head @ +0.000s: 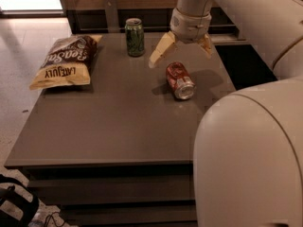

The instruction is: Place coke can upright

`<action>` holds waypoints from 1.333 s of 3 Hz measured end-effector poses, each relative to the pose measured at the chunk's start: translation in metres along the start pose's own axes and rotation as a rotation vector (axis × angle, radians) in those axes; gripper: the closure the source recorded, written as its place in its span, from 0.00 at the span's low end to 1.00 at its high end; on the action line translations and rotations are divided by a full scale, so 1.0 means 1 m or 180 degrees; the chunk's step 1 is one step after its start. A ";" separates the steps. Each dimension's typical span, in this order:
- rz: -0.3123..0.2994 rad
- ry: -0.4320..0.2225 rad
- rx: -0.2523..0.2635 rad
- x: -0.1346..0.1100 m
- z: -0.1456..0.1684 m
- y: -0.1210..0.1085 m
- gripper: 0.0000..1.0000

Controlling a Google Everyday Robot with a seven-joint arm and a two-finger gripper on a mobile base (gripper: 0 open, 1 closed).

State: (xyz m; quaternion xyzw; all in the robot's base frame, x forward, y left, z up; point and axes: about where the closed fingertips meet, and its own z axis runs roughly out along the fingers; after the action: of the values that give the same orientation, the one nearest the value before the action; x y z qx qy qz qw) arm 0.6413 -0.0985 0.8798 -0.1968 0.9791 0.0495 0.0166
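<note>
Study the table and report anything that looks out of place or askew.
The coke can lies on its side on the table, right of centre, one silver end facing the camera, while the green can stands upright. The pincer hovers open above the coke can, holding nothing.

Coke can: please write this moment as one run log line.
coke can: lying on its side on table | gripper: open, hovering over it | green can: upright | phase: pre-grasp

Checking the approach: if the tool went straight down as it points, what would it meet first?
Likely the coke can, lying on its side beneath the open tool, though depth is unclear.
</note>
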 end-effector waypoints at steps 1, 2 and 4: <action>0.0051 0.0119 0.0003 0.011 0.011 0.000 0.00; 0.0118 0.0180 -0.0008 0.025 0.018 -0.007 0.00; 0.0240 0.0175 0.0054 0.039 0.018 -0.019 0.00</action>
State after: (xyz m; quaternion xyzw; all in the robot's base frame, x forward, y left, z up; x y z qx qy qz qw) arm 0.6126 -0.1291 0.8581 -0.1609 0.9862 0.0365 -0.0105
